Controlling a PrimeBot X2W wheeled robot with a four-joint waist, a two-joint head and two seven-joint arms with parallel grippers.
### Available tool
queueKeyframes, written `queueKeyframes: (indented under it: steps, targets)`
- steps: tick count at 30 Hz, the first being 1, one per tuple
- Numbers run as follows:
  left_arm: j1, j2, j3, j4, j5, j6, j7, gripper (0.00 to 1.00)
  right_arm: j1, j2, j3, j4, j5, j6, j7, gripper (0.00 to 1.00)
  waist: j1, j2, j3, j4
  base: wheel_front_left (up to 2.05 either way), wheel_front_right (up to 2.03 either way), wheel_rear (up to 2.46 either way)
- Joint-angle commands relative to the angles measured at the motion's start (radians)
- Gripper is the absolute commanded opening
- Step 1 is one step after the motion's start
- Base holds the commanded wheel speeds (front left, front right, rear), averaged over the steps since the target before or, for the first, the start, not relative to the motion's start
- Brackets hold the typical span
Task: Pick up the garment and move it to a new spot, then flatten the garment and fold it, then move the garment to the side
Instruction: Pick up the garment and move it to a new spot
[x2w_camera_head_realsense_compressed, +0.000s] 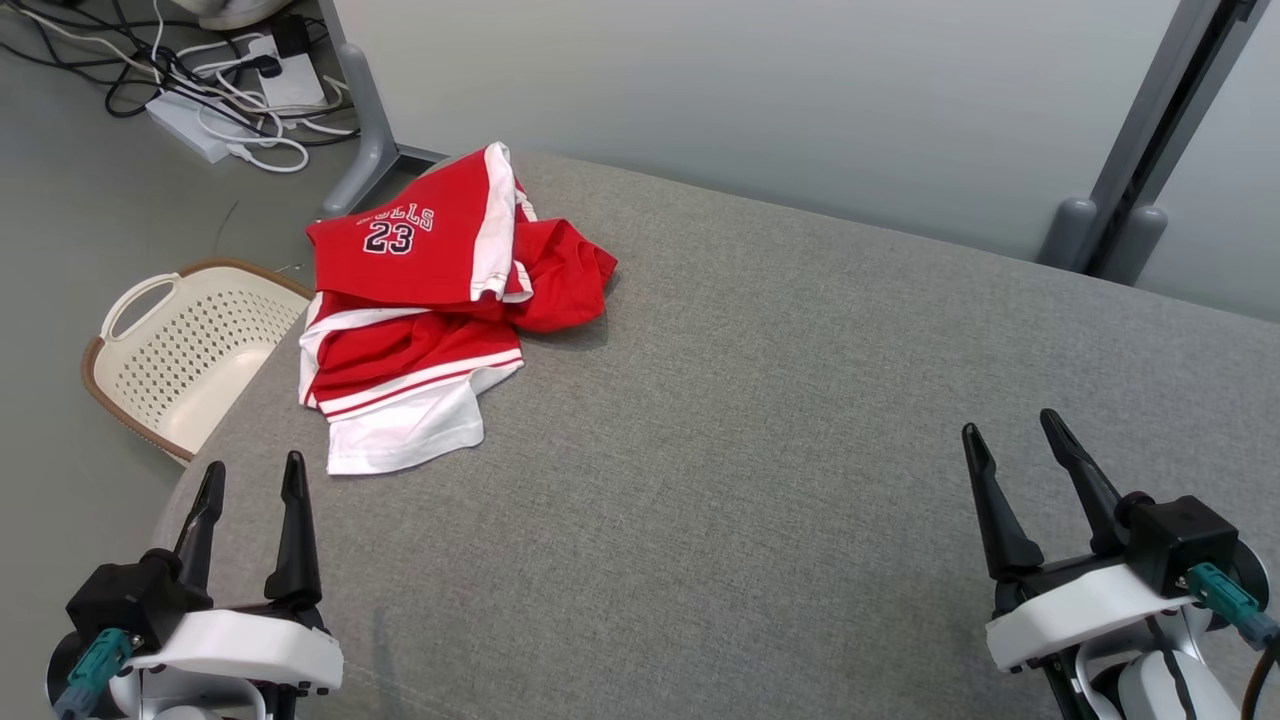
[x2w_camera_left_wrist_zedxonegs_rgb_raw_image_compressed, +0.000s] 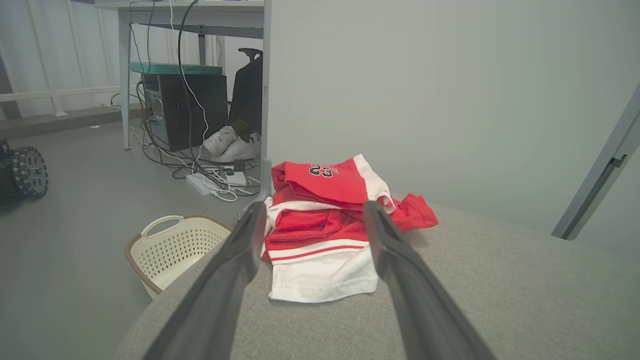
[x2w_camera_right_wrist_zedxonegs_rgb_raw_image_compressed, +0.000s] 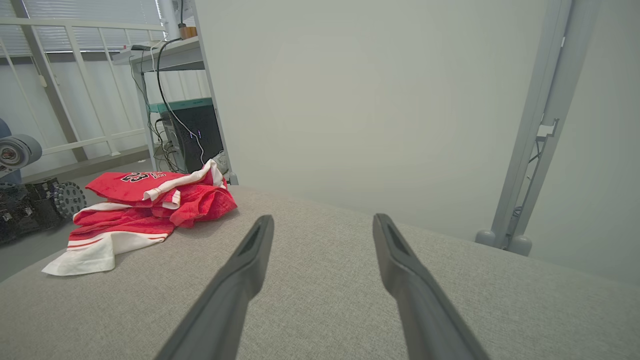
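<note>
One grey cloth-covered surface (x2w_camera_head_realsense_compressed: 760, 450) spreads before the robot. At its far left corner lies the single garment (x2w_camera_head_realsense_compressed: 420, 320), a red and white jersey numbered 23, crumpled in a loose heap. It sits near and ahead of the left gripper (x2w_camera_head_realsense_compressed: 253, 463), with bare cloth between them, and well apart from the right gripper (x2w_camera_head_realsense_compressed: 1010, 423), which hovers at the near right. Both grippers have their two dark fingers spread wide and grasp nothing. One cream perforated basket (x2w_camera_head_realsense_compressed: 190, 350) stands on the floor just beside the surface's left edge, near the garment. Farther off are one white power strip (x2w_camera_head_realsense_compressed: 200, 125) among tangled cables and two white shoes (x2w_camera_left_wrist_zedxonegs_rgb_raw_image_compressed: 230, 144).
</note>
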Motion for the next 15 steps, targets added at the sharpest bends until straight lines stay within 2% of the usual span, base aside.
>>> queueKeyframes:
  steps: [1, 15]
  targets:
    - [-0.01, 0.004, 0.002, 0.001, -0.002, 0.003, -0.005, 1.0, -0.005, -0.006, -0.003, -0.004, 0.0, 0.002, 0.003, 1.0, 0.0, 0.0, 0.001, 0.002, 0.0, 0.0, 0.0]
    - [-0.036, -0.001, -0.01, -0.02, -0.006, 0.005, -0.007, 1.0, -0.013, -0.014, -0.007, -0.014, 0.002, 0.002, 0.01, 1.0, 0.0, 0.0, 0.021, 0.005, 0.0, 0.0, 0.0]
